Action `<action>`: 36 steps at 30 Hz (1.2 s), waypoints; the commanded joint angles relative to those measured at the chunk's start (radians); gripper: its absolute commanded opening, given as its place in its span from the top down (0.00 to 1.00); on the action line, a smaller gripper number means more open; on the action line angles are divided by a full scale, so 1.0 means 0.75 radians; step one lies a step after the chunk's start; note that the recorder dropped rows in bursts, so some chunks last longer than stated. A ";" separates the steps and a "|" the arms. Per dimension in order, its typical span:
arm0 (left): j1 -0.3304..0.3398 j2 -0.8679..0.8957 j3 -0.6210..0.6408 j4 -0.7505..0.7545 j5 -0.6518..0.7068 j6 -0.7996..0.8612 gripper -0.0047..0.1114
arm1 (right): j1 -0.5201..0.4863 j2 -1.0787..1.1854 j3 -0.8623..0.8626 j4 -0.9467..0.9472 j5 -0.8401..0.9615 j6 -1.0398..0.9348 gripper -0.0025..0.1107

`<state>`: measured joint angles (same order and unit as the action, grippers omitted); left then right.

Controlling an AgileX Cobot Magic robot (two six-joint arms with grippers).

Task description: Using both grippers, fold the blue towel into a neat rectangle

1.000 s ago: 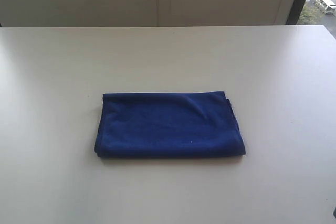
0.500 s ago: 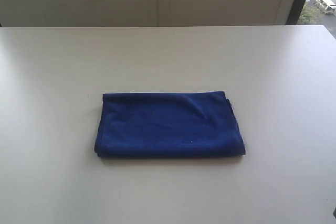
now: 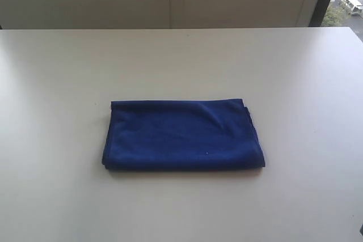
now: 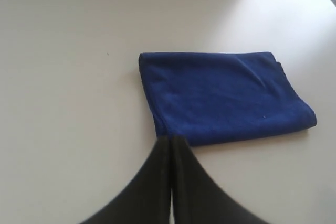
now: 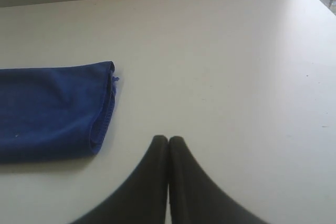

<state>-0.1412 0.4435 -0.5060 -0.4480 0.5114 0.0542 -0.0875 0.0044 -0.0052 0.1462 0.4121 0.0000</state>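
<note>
Blue towel (image 3: 182, 134) lies, apparently untouched, between left hand (image 4: 171, 139) and right hand (image 5: 168, 140), both closed and empty

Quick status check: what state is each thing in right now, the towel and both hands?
blue towel: folded into a rectangle, lying flat on the table, nothing holding it.
left hand: shut, empty, not touching the towel.
right hand: shut, empty, over bare table beside the towel's short end.
</note>
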 commanded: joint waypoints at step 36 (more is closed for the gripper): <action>0.000 -0.476 0.094 0.481 0.077 0.238 0.96 | -0.005 -0.006 0.007 -0.012 -0.020 0.010 0.98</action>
<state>-0.1412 0.0930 -0.4810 -0.1300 0.5504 0.2427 -0.0875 0.0044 -0.0052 0.1462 0.4099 0.0000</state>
